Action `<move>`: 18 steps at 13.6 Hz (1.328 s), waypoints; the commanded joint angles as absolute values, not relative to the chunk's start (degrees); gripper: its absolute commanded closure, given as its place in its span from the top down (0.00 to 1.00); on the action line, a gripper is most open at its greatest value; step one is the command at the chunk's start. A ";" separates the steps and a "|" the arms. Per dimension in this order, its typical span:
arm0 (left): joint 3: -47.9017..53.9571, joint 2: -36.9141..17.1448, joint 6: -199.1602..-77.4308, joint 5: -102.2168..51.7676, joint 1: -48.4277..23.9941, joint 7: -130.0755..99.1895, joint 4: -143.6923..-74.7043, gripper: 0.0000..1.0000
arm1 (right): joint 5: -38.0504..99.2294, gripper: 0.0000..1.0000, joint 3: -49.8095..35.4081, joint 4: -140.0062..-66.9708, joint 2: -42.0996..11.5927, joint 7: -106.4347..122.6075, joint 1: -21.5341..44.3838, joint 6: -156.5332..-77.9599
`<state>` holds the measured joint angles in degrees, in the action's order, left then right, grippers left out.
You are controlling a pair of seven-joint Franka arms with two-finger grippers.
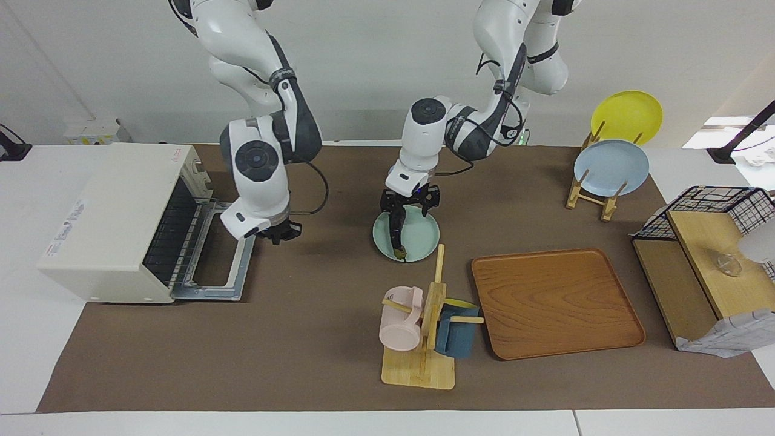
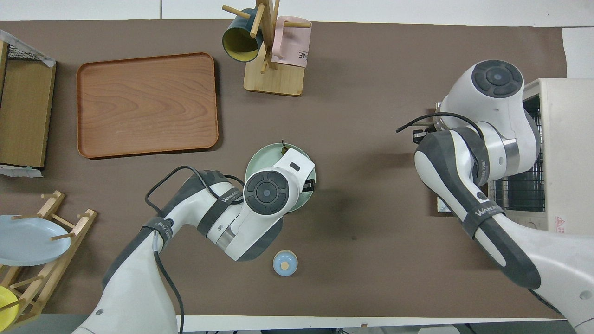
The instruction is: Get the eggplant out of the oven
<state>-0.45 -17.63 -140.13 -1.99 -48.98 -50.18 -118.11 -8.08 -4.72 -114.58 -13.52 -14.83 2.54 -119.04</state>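
Note:
The cream oven (image 1: 115, 218) stands at the right arm's end of the table with its door (image 1: 212, 284) dropped open; it also shows in the overhead view (image 2: 566, 153). The dark eggplant (image 1: 396, 239) lies on a mint plate (image 1: 424, 239) mid-table, outside the oven. In the overhead view only its stem tip (image 2: 284, 148) shows at the plate's (image 2: 260, 160) rim. My left gripper (image 1: 409, 209) is open just over the plate, fingers on either side of the eggplant's upper end. My right gripper (image 1: 280, 233) hangs beside the open oven door and holds nothing.
A wooden tray (image 1: 557, 303) lies toward the left arm's end. A mug tree (image 1: 424, 327) with a pink and a blue mug stands beside it. A plate rack (image 1: 605, 175) and a wire basket (image 1: 714, 212) stand farther along that end. A small blue knob (image 2: 285, 263) lies near the robots.

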 commanded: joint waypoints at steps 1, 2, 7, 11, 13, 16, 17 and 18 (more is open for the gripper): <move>-1.58 -17.93 -140.19 -2.64 -49.14 -54.39 -116.64 0.00 | -8.61 0.03 -5.62 -117.86 -11.69 -14.15 2.11 -121.55; -1.58 -18.02 -138.36 -2.64 -48.61 -54.40 -114.72 0.00 | -8.61 0.03 -5.62 -117.95 -11.69 -14.06 2.02 -121.99; -2.29 -14.87 -128.16 -1.93 -38.53 -47.94 -109.51 0.00 | -8.61 0.05 -5.62 -119.26 -13.01 -13.72 1.76 -124.28; -2.20 -16.60 -126.47 -1.93 -22.88 -23.44 -106.71 0.00 | -9.14 0.04 -5.62 -119.79 -13.01 -10.90 -0.35 -124.37; -2.20 -17.22 -127.61 -1.93 -17.43 -12.27 -106.35 0.00 | -14.12 0.03 -5.62 -118.84 -13.09 -10.37 -0.26 -122.97; -2.28 -18.63 -127.70 -2.02 -14.85 -8.35 -104.42 0.74 | -16.87 0.02 -5.71 -109.81 -14.32 -5.39 0.09 -111.67; -2.29 -18.63 -128.49 -1.93 -14.77 -8.26 -104.41 0.99 | -16.87 0.02 -5.71 -107.43 -14.07 -1.19 -0.70 -108.66; -2.29 -18.46 -128.41 -1.93 -14.77 -8.61 -104.41 1.00 | -16.79 0.02 -5.45 -106.45 -13.11 2.25 -1.57 -106.54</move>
